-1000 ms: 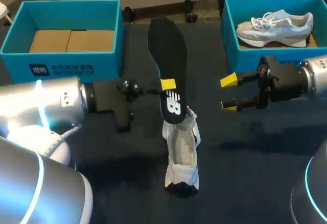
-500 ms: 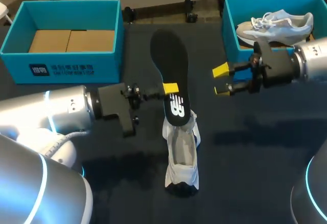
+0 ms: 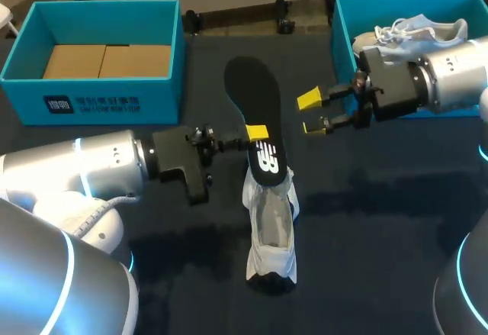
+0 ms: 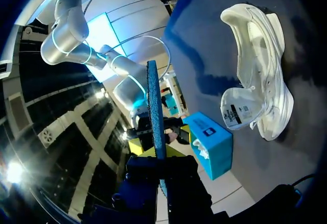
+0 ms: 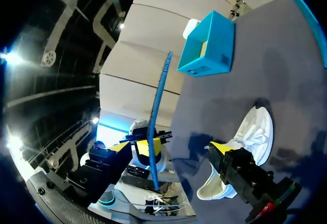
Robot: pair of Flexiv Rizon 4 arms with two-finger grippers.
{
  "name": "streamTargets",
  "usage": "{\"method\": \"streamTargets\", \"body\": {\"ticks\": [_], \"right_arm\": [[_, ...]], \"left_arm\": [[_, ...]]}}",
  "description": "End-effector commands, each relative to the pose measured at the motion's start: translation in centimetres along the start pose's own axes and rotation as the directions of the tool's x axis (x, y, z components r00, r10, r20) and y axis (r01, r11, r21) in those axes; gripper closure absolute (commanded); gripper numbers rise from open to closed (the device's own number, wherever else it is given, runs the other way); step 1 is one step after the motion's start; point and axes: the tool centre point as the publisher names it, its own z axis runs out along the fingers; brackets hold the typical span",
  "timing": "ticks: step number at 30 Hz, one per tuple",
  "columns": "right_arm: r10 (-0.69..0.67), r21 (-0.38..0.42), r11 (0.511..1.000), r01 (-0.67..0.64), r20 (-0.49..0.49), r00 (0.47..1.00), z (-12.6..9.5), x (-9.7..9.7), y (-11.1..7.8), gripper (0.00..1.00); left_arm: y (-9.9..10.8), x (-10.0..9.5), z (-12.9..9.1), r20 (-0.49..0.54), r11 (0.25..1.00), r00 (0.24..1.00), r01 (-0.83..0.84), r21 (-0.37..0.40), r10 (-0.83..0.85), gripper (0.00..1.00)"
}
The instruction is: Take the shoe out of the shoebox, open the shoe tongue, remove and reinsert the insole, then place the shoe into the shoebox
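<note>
A white shoe (image 3: 271, 232) lies on the dark table with its opening up; in the left wrist view the shoe (image 4: 258, 81) is off to one side of the gripper. My left gripper (image 3: 256, 132) is shut on the black insole (image 3: 255, 106), held roughly flat with its heel end just over the shoe's collar. From the left wrist the insole (image 4: 155, 112) shows edge-on between the fingers. My right gripper (image 3: 309, 113) hangs open just right of the insole, nothing between its fingers. The right wrist view shows the insole (image 5: 157, 117) ahead of its yellow fingertip (image 5: 218, 147).
A teal shoebox (image 3: 53, 91) stands at the back left, showing only its cardboard floor. A second teal shoebox (image 3: 341, 60) at the back right holds another pale shoe (image 3: 415, 26), partly behind my right arm.
My right gripper has moved left, closing in on the insole, still open. My left gripper has carried the insole slightly right and toward the shoe.
</note>
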Motion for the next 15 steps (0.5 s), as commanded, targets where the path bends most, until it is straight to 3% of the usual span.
{"method": "streamTargets", "body": {"ticks": [1, 9, 15], "right_arm": [[-0.009, 0.012, 1.0, 0.009, -0.001, 1.0, 1.3, 0.3, 0.9, 0.0], [-0.024, 0.019, 1.0, 0.024, -0.009, 1.0, 2.2, 0.3, 1.2, 0.0], [-0.031, 0.015, 0.999, 0.031, -0.021, 0.999, 2.7, 0.3, 1.4, 0.21]], "left_arm": [[0.2, 0.3, 1.0, -0.012, 1.0, 1.0, -0.003, 0.002, 0.003, 1.0], [0.1, 0.6, 1.5, -0.018, 1.0, 1.0, 0.0, 0.005, 0.001, 1.0], [-0.3, 0.7, 2.0, -0.018, 1.0, 1.0, 0.0, 0.011, 0.0, 1.0]]}}
